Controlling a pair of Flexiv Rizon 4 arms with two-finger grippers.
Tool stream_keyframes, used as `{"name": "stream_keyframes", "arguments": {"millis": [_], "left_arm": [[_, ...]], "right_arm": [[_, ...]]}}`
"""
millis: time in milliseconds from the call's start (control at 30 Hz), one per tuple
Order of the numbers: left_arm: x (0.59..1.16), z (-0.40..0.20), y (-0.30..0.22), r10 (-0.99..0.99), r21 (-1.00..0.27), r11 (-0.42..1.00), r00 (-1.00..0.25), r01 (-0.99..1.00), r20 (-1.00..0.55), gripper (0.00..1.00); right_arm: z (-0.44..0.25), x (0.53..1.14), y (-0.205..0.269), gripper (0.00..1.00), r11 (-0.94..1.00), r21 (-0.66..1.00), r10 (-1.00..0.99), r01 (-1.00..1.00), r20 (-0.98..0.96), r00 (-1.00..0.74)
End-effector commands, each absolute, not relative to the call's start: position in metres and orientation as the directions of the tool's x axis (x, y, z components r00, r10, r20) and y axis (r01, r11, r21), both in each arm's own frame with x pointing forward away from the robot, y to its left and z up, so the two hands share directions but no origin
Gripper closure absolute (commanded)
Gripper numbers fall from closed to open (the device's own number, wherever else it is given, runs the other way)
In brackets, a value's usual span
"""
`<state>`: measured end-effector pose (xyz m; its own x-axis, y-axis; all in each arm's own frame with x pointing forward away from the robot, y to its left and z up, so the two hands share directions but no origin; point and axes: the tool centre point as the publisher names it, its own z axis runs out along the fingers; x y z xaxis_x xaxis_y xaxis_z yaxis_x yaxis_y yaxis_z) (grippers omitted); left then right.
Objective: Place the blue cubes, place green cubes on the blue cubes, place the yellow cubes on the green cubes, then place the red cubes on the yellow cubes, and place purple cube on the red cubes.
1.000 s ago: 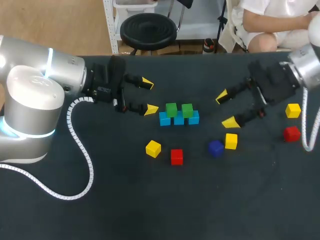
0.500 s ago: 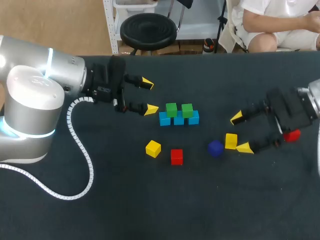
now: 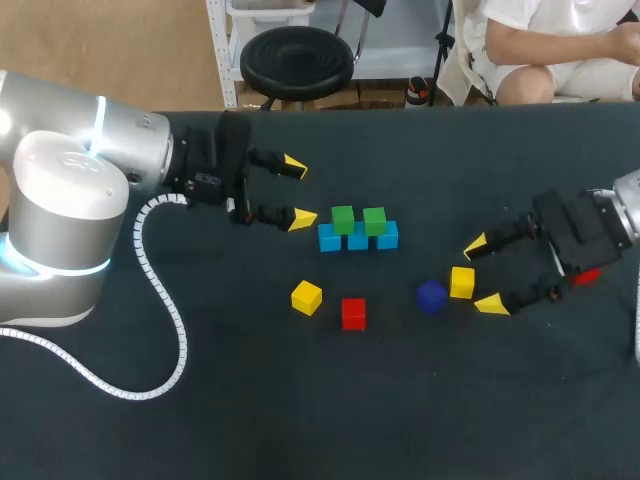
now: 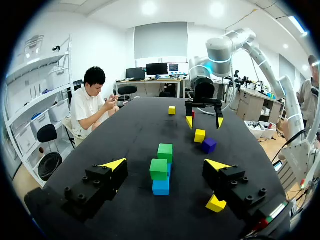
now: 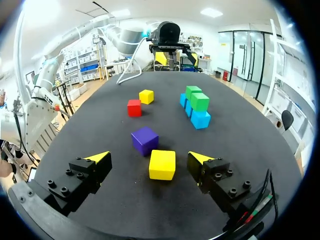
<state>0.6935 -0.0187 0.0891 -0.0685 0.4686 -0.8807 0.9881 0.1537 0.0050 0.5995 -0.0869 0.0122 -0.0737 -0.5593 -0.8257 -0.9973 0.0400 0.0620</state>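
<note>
On the dark worktop (image 3: 200, 400), the right gripper (image 3: 483, 274) hung low with its fingers spread wide. A yellow cube (image 3: 462, 282) lay just ahead of their tips, touched by neither. The left gripper (image 3: 299, 192), fingers likewise apart and holding nothing, stood beside the row of blue cubes (image 3: 358, 238), which already carried two green cubes (image 3: 343, 218).

The step in hand appeared to be picking up that yellow cube. A sound grasp would call for advancing until the cube sat well between the fingers, then closing squarely on two opposite flat faces. The purple cube (image 3: 431, 296) rested just beside it, so the nearer finger would have little room and might nudge it.

The right wrist view showed the cube off-centre in the gap between the fingers, which the head view left less certain. The head view showed only a sliver of a red cube (image 3: 585, 275) under the right arm. The left wrist view alone revealed a further yellow cube (image 4: 172, 110) beyond the right gripper.
</note>
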Motion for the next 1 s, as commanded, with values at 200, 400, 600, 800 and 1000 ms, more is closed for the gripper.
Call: {"name": "stream_keyframes", "arguments": {"millis": [200, 400, 600, 800, 1000], "left_arm": [[0.693, 0.088, -0.018, 0.465, 0.008, 0.154, -0.065, 0.988, -0.883, 0.00], [0.693, 0.088, -0.018, 0.465, 0.008, 0.154, -0.065, 0.988, -0.883, 0.00], [0.693, 0.088, -0.018, 0.465, 0.008, 0.154, -0.065, 0.988, -0.883, 0.00], [0.693, 0.088, -0.018, 0.465, 0.008, 0.154, -0.065, 0.988, -0.883, 0.00], [0.693, 0.088, -0.018, 0.465, 0.008, 0.154, -0.065, 0.988, -0.883, 0.00]], "right_arm": [[-0.001, 0.608, -0.079, 0.00, 0.038, 0.077, -0.547, -0.996, -0.833, -0.085], [-0.002, 0.609, -0.078, 0.64, 0.041, 0.084, -0.551, -0.996, -0.829, -0.093], [-0.002, 0.610, -0.076, 1.00, 0.043, 0.094, -0.560, -0.995, -0.822, -0.102], [0.025, 0.620, -0.063, 1.00, 0.017, 0.031, -0.581, -0.999, -0.813, -0.035], [0.050, 0.636, -0.046, 1.00, -0.023, -0.027, -0.574, -0.999, -0.818, 0.035]]}}
